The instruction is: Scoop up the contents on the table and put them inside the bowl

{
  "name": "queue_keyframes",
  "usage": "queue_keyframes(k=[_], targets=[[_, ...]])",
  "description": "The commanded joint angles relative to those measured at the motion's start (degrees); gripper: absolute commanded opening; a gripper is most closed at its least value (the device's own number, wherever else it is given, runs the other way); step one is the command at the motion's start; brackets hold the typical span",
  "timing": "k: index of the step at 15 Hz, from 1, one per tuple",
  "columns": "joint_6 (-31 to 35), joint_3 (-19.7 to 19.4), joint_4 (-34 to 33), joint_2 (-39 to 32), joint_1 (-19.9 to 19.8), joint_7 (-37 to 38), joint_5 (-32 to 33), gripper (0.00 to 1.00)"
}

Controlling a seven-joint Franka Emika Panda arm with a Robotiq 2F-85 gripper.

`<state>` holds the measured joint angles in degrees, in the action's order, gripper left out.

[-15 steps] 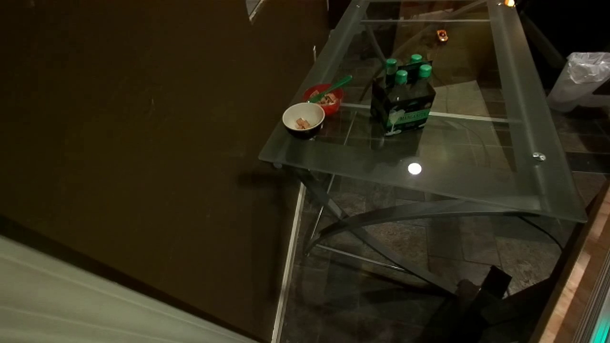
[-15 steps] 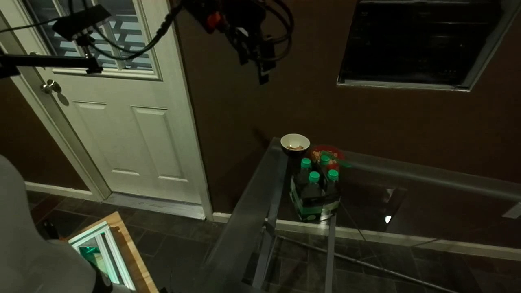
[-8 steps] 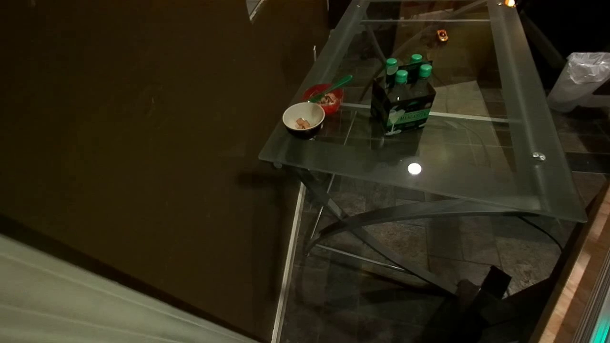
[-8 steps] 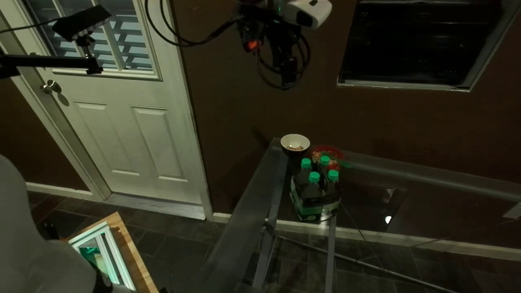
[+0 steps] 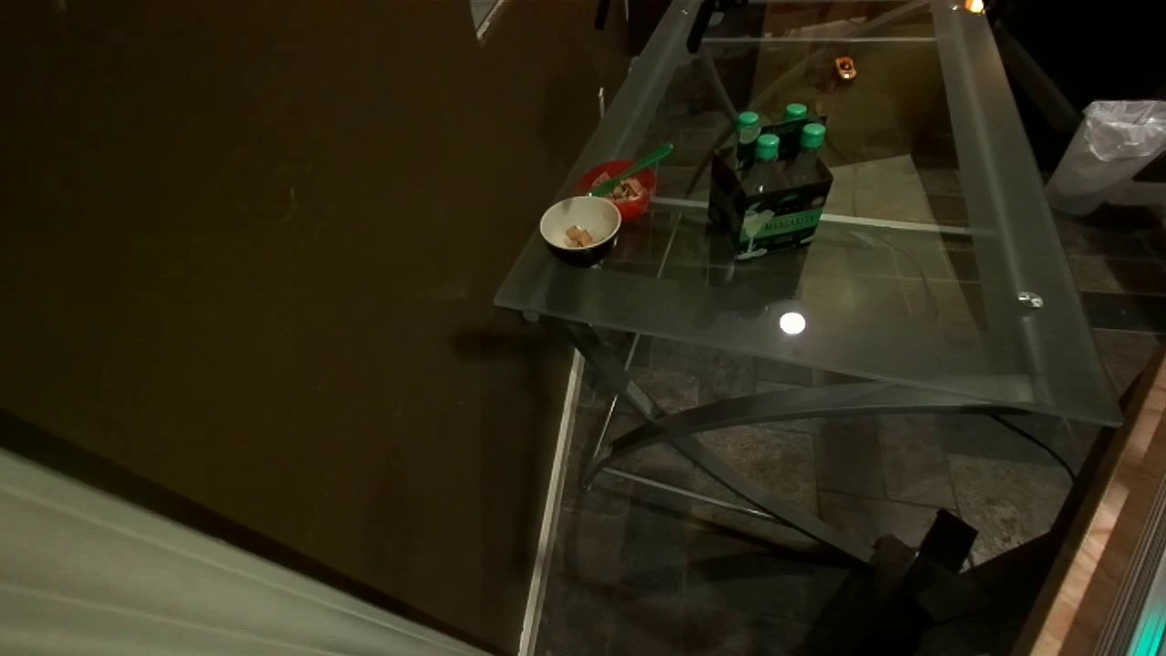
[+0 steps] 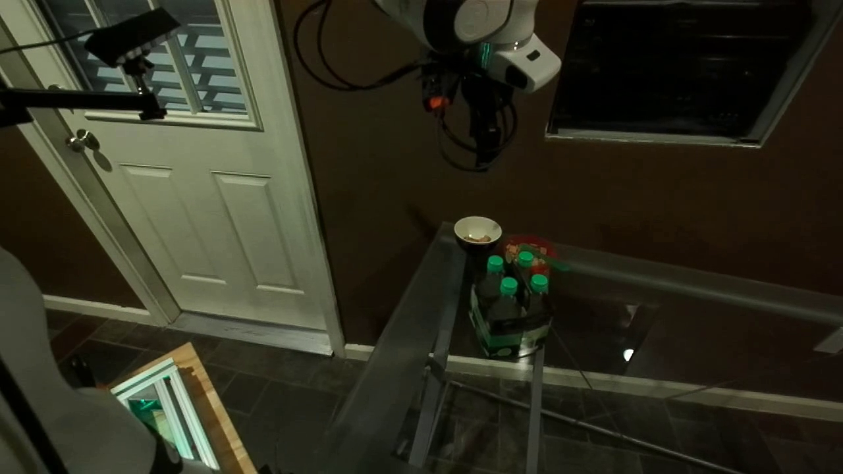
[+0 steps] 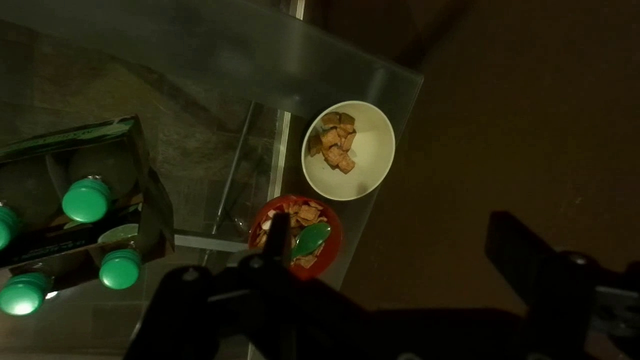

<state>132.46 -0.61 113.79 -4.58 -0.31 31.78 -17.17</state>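
the gripper (image 7: 390, 222) is hanging higher than the white bowl (image 7: 371, 155), jaws standing wide apart, holding nothing. just beside that bowl, the red bowl (image 7: 334, 245) is carrying cereal (image 7: 307, 213) and the green spoon (image 7: 312, 239), its handle pointing away from the white bowl. the spoon is lying toward one jaw in the wrist view; grasping is likely needing a shift that way.

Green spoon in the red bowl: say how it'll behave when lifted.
The green spoon is probably light, looking slim. Brown pieces lie beside its oval end, so some may cling or spill. Its handle slants past the rim of the red bowl, so a sideways bump could swivel it.
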Motion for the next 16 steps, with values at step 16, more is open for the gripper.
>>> queue_keyframes(k=[16], targets=[[-13.1, -2.6, -23.7, -23.1, -4.3, 3.4, -6.1, 1.0]])
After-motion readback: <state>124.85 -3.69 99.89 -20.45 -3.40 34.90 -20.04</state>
